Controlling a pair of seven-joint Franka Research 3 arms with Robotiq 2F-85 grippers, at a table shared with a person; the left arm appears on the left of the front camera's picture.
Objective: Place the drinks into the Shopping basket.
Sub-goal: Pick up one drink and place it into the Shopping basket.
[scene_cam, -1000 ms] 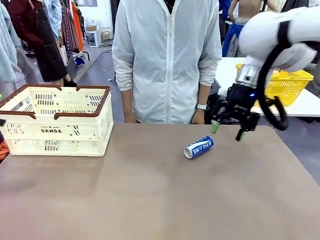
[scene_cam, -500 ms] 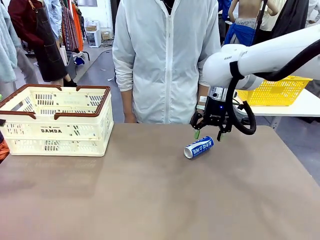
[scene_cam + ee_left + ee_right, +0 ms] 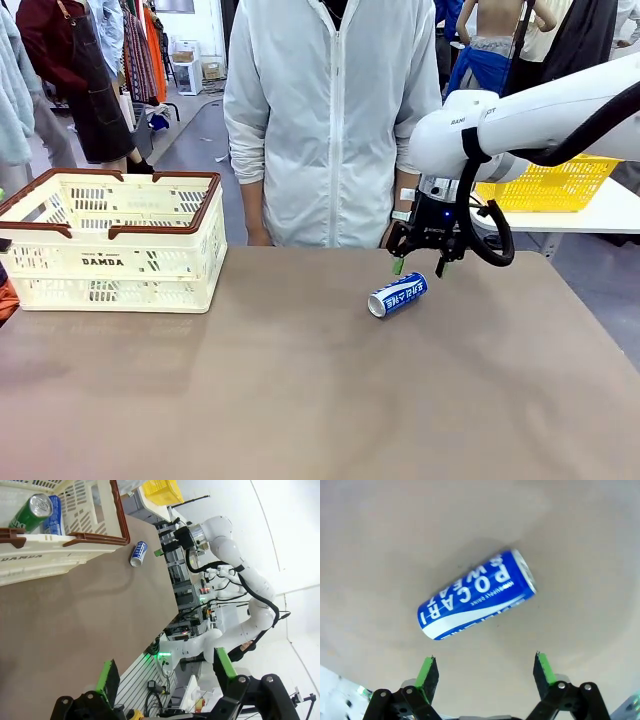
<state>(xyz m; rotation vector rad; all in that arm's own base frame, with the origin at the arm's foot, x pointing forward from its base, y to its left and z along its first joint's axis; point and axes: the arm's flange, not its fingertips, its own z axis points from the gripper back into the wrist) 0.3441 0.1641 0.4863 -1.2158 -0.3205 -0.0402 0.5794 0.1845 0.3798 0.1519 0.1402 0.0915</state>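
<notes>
On the brown table (image 3: 300, 400), the right gripper (image 3: 420, 265) hangs wide open, empty, above a blue can (image 3: 397, 295)

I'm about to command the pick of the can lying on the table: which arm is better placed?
The right. The right gripper hovers open just above the blue can, which lies on its side. The left gripper is open, far away on the near side of the table.

A blue and white can (image 3: 477, 595) lies on its side on the beige table (image 3: 380, 540). The right gripper (image 3: 485, 672) hovers above it, green-padded fingers (image 3: 428, 672) spread apart, touching nothing.
</notes>
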